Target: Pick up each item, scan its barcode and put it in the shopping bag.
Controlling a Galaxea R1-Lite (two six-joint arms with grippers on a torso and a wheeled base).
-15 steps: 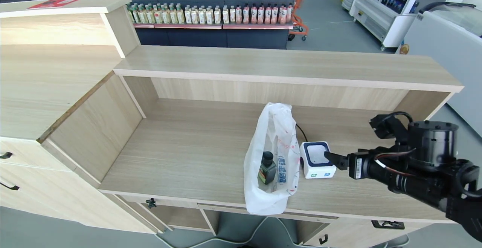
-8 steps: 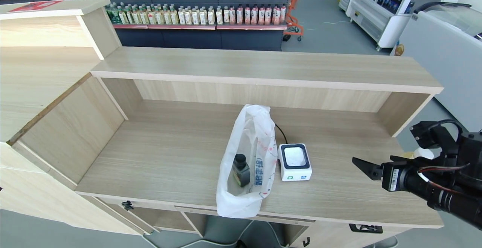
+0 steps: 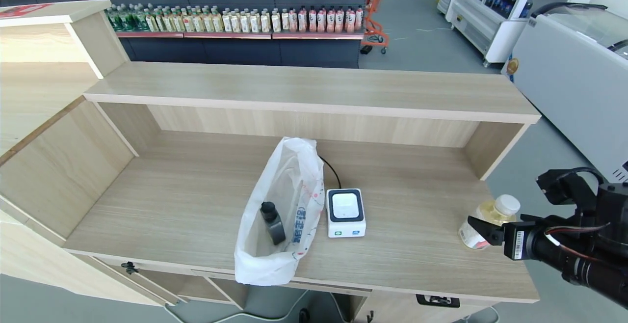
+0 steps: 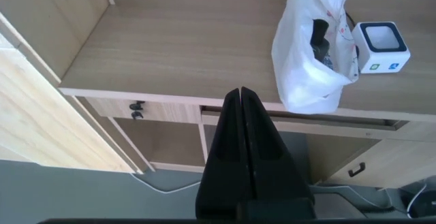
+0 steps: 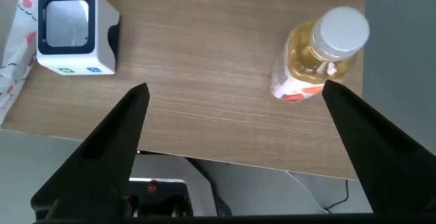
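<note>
Right fingers (image 5: 112, 139) spread wide, empty; bottle (image 5: 319, 55) upright on bench (image 5: 204, 81) just ahead, off-centre toward one finger, near the edge. Judgement: centre the gap on its body before closing. Left fingers (image 4: 231, 135) pressed together, holding nothing.

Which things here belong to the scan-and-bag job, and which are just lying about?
Job: shopping bag, dark bottle inside it, scanner, yellow drink bottle.
Just there: drinks shelves, orange cart, chest freezer.
</note>
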